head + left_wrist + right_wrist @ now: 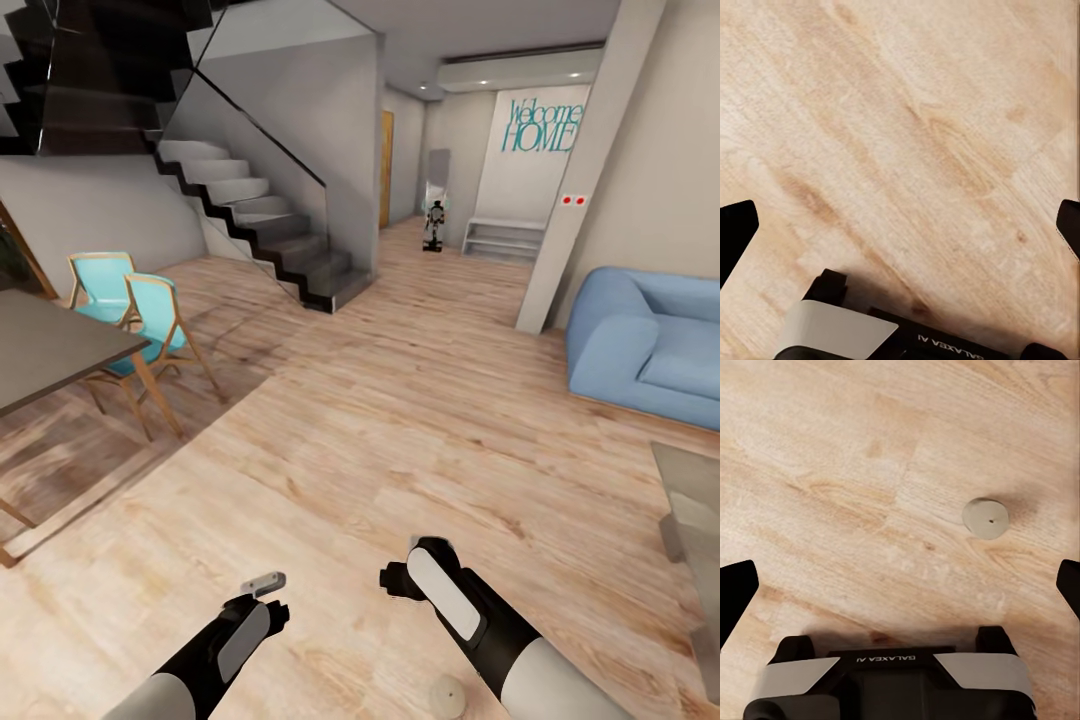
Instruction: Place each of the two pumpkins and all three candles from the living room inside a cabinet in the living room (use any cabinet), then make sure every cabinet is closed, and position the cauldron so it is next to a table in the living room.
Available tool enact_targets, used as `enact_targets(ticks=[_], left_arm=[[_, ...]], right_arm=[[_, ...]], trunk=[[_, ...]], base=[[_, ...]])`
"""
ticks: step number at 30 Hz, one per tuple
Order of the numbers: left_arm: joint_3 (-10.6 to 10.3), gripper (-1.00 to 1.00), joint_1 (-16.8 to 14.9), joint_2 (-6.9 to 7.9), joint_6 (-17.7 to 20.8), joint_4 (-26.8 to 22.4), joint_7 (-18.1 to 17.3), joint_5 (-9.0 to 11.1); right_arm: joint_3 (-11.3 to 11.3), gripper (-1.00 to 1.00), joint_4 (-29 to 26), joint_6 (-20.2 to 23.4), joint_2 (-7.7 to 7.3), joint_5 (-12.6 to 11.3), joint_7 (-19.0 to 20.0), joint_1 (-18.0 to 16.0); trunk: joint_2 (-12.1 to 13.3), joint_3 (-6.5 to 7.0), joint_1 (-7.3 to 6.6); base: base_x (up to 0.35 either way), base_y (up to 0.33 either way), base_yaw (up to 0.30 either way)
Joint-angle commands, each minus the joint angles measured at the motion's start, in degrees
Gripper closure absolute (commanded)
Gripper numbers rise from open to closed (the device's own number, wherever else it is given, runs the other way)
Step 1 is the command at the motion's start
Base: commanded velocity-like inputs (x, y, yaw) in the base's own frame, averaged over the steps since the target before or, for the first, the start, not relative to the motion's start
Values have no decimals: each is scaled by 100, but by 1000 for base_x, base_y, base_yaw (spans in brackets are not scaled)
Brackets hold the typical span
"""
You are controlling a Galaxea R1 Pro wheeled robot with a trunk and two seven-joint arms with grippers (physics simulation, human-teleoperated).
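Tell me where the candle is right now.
One candle stands on the wood floor at the head view's bottom edge, just beside the right arm; the right wrist view sees it too.

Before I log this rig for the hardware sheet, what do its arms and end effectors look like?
Both arms are glossy black near the wrist with pale grey-white panels, turning light grey farther back. The left end effector and right end effector are black; black fingertips show at the wrist views' edges. The wrist housing carries small "GALAXEA AI" lettering.

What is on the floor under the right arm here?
A single candle stands upright on the wooden floor, also seen at the head view's lower edge just left of the right arm. Whatever lies directly beneath the arm itself is covered.
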Motion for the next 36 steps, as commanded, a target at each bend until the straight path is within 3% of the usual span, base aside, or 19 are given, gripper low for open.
enact_targets(ticks=[1, 17, 36], left_arm=[[-35, -100, -5, 2, 12, -10, 49, 47], [-35, -100, -7, 16, 12, -10, 49, 44], [-35, -100, -6, 4, 12, -10, 49, 44]], right_arm=[[12, -100, -6, 5, -2, -49, -55, -6], [12, -100, -5, 5, 2, -46, -55, -6], [12, -100, -6, -3, -1, -45, -55, -6]], trunk=[[-5, -6, 3], [-5, -6, 3], [-5, -6, 3]], base=[[258, -33, 0], [245, -66, 0], [48, 21, 0]])
